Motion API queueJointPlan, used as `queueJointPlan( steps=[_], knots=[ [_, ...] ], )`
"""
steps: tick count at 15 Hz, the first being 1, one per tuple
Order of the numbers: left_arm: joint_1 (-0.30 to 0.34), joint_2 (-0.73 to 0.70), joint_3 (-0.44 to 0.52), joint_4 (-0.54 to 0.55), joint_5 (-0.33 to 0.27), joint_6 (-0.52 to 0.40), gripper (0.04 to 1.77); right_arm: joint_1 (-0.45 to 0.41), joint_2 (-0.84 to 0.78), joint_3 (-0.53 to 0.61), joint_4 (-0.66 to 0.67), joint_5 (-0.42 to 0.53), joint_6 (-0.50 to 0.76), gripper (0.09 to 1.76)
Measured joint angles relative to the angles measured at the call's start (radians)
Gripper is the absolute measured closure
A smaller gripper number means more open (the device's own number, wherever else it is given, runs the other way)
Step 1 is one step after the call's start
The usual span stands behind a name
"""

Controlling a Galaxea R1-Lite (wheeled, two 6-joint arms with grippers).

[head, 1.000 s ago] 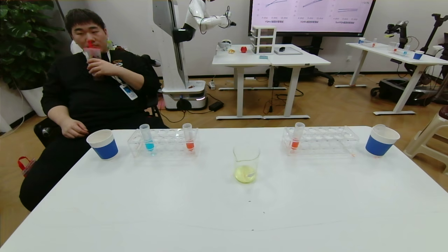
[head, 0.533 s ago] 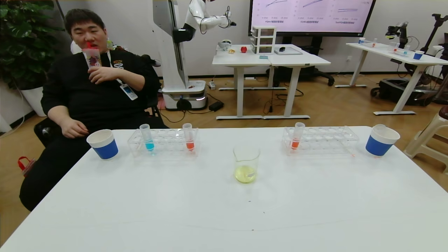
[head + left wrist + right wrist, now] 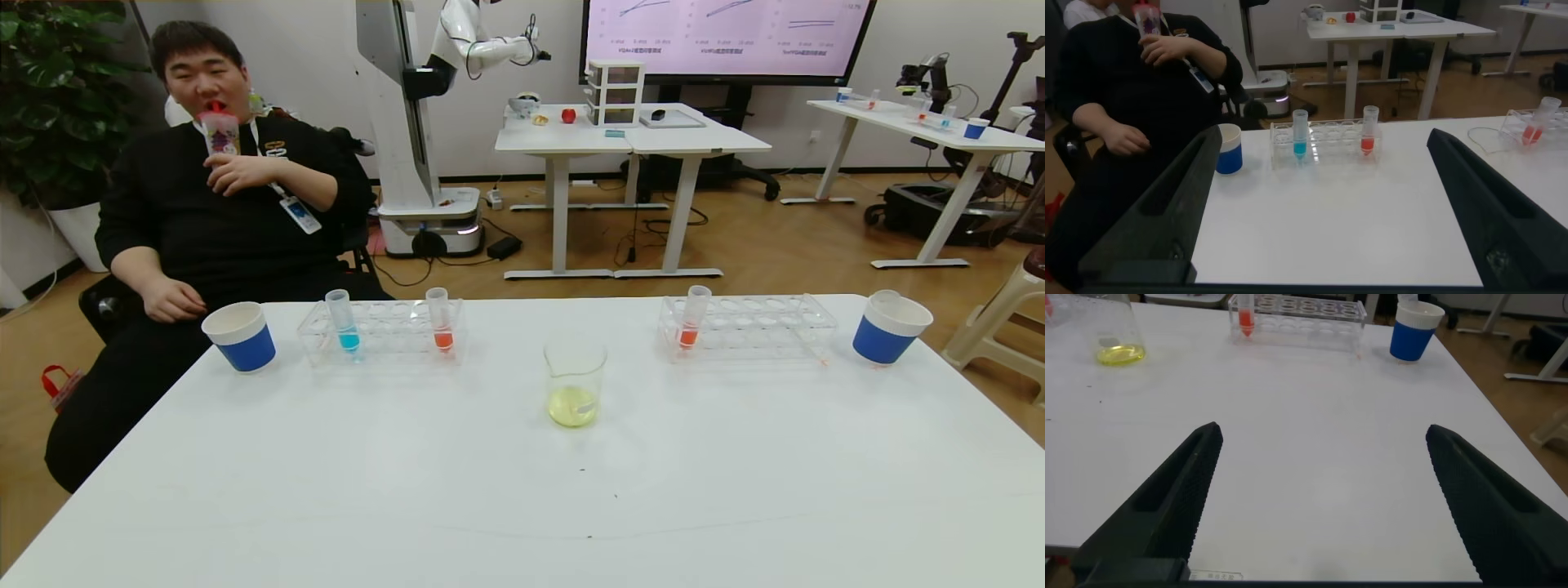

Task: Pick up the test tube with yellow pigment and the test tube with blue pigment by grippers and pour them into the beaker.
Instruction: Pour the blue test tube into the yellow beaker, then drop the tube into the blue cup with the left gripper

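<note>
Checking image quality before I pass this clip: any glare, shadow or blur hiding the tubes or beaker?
Head view: even lighting, soft shadows, blue test tube and beaker crisp; edges bow slightly. Left wrist view: open left gripper fingers frame the view, dark and soft; tubes clear. Right wrist view: open right gripper likewise; mild sheen on the table, beaker cropped at the edge.

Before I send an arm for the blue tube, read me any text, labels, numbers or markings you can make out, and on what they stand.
None can be read.
Wall screen: chart captions, too small.
Man's badge: print blurred.
Beaker: a pale patch, no legible marks.
Test tube with blue pigment, racks, paper cups: no lettering seen.
</note>
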Motion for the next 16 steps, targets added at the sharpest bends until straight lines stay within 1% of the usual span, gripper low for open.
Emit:
queueJointPlan(
  steps=[3,9,16],
  knots=[
    [-0.007,0.265,-0.046,-0.216,-0.004,0.003,0.06,0.000,0.000,0.000,0.000,0.000,0.000,0.11],
    [-0.009,0.753,-0.073,-0.619,-0.004,0.004,0.06,0.000,0.000,0.000,0.000,0.000,0.000,0.11],
    [-0.010,1.216,-0.082,-1.050,0.000,0.002,0.06,0.000,0.000,0.000,0.000,0.000,0.000,0.11]
  ],
)
